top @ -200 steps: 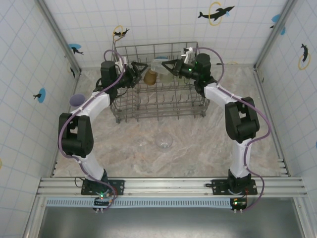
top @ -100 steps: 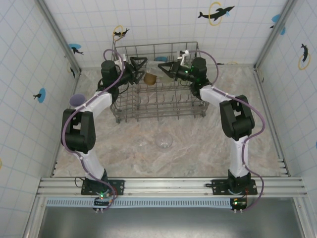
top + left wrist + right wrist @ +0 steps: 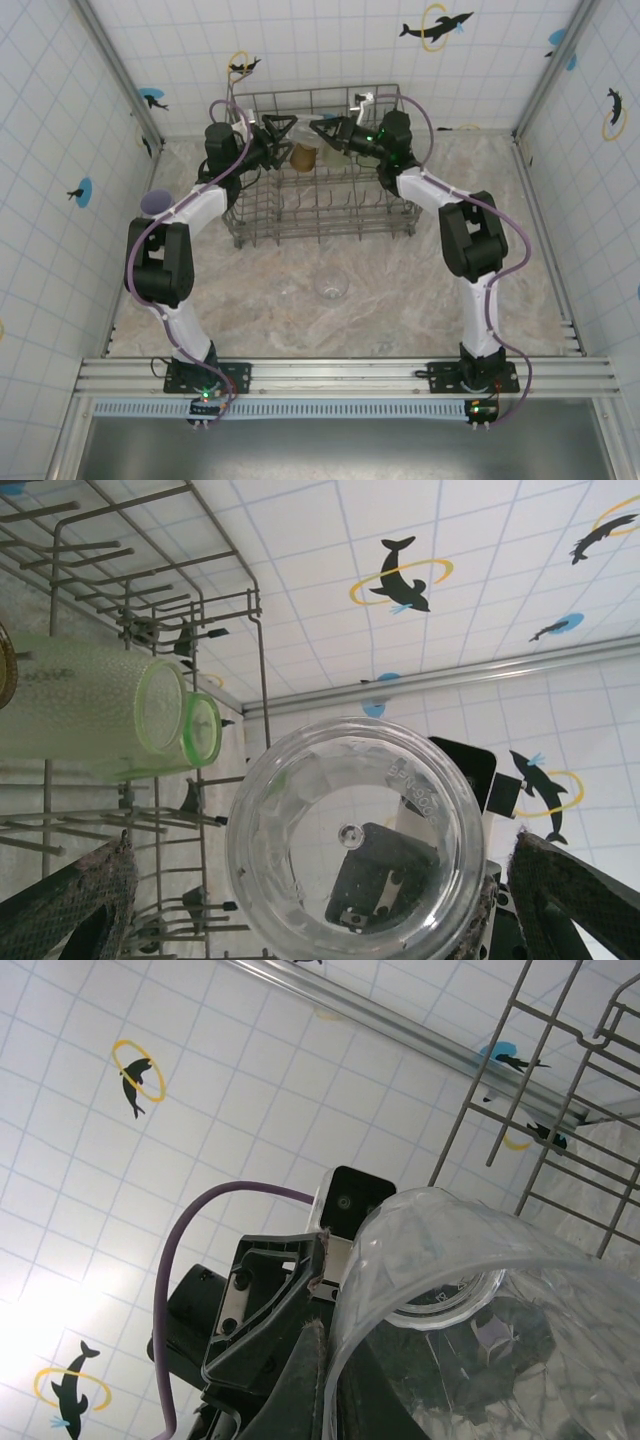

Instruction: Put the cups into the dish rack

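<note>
The dish rack [image 3: 320, 212] is thin grey metal wire with a dull sheen, the clear cup [image 3: 355, 845] smooth, glossy see-through plastic, the two pale green cups [image 3: 90, 710] frosted, finely pebbled plastic — and the left claw [image 3: 320, 910] has coarse, gritty dark pads [image 3: 70, 905], above a matt, stone-veined counter [image 3: 400, 290].

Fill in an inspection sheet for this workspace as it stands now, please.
Surface: marbled table, dry.
Job's things: dish rack holds an amber cup and two green cups; a loose clear cup is mid-table, a lilac cup by the left wall.
Clutter: nothing seen.
Grippers: right gripper shut on the held cup at its rim; left gripper open, fingers either side of it.
Cables: purple cables along both arms.
Surroundings: tiled walls, dolphin stickers.
</note>
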You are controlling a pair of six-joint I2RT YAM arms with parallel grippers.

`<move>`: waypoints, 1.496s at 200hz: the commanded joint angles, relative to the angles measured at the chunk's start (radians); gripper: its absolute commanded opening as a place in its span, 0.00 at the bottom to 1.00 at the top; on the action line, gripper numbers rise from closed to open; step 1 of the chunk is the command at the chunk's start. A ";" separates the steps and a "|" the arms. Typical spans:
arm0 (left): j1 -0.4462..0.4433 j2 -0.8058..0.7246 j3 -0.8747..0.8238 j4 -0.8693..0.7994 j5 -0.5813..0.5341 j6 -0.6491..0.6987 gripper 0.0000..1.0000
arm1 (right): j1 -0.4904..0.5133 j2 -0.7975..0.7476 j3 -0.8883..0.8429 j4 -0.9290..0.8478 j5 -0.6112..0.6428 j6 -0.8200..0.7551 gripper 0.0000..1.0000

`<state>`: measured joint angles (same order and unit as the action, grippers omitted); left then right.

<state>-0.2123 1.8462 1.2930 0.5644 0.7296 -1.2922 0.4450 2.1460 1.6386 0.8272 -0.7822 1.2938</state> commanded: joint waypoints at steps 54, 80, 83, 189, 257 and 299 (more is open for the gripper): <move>-0.002 0.021 -0.009 0.065 0.014 -0.023 0.78 | 0.026 0.061 0.077 0.059 -0.005 0.022 0.00; -0.002 0.028 -0.008 0.074 0.017 -0.027 0.65 | 0.026 0.061 0.077 0.058 -0.005 0.021 0.00; -0.002 0.028 -0.008 0.074 0.018 -0.027 0.64 | 0.027 0.062 0.077 0.058 -0.005 0.021 0.00; -0.002 0.030 -0.031 0.102 0.023 -0.020 0.00 | 0.030 0.034 0.067 -0.029 -0.041 -0.033 0.42; -0.001 0.007 -0.008 0.000 -0.006 0.082 0.00 | 0.012 -0.086 -0.056 -0.176 -0.024 -0.178 0.69; -0.001 -0.003 0.038 -0.143 -0.052 0.218 0.00 | -0.015 -0.181 -0.157 -0.300 0.011 -0.304 0.79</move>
<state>-0.2150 1.8610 1.2739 0.5163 0.7097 -1.1976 0.4492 2.0594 1.5356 0.5797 -0.7906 1.0828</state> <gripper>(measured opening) 0.646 0.773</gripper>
